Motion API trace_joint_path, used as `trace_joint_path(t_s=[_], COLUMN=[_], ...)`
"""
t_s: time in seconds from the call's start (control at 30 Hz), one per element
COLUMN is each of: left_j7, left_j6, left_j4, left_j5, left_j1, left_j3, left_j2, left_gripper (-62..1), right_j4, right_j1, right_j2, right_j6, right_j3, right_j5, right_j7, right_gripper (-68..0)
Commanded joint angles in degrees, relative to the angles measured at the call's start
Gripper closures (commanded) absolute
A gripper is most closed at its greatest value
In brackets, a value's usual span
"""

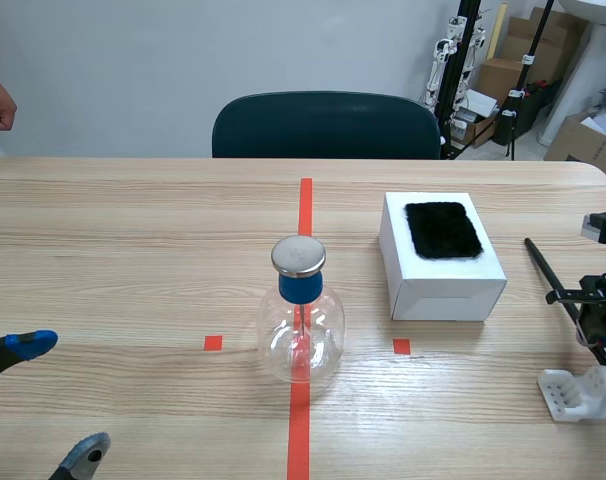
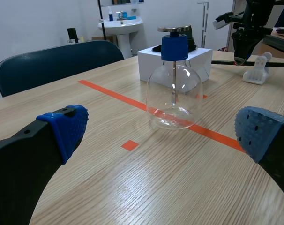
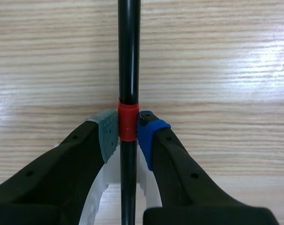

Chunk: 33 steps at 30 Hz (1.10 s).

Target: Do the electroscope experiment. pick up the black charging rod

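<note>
Right tool (image 3: 128, 129) is clenching the black charging rod (image 3: 129, 56) at its red band (image 3: 127, 123), one pad pressing on each side. The rod is running straight ahead of this tool and back beneath it, over the white stand (image 3: 100, 192) under the fingers. It is not clear of the stand yet. Left tool (image 2: 165, 131) is sitting released, fingers wide apart, with the electroscope flask (image 2: 174, 89) ahead of it.

Risks I am weighing:
- The rod is thin, round and smooth, and is being held only by the pad tips, so its long forward end may pivot downward.
- Lifting at an angle may snag and drag the stand.
- A wide swing may strike the white box (image 1: 443, 270) between the right tool and the flask.

The tabletop (image 1: 133, 250) is pale wood grain and is showing some glare. A dark chair (image 1: 328, 125) is standing beyond it, with cardboard boxes (image 1: 503, 70) behind.
</note>
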Motion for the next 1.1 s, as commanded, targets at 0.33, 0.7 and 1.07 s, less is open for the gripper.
trace_joint_path(t_s=[0.33, 0.7, 1.07], left_j7=[-0.6, -0.6, -0.6], left_j6=[0.0, 0.0, 0.0], left_j4=[0.8, 0.8, 0.8], left_j5=[-0.6, -0.6, -0.6], left_j1=[0.0, 0.0, 0.0], left_j3=[-0.5, -0.5, -0.5], left_j2=[-0.5, -0.5, -0.5], left_gripper=[-62.3, -62.3, -62.3], right_j4=[10.7, 32.0, 62.8], right_j1=[-2.5, -13.0, -34.9], right_j2=[3.2, 5.1, 3.5], right_j6=[0.0, -1.3, -1.2], right_j3=[1.1, 11.8, 15.6], right_j5=[2.1, -1.8, -19.1], right_j7=[-2.0, -3.1, 7.7], right_gripper=[0.1, 0.1, 0.1])
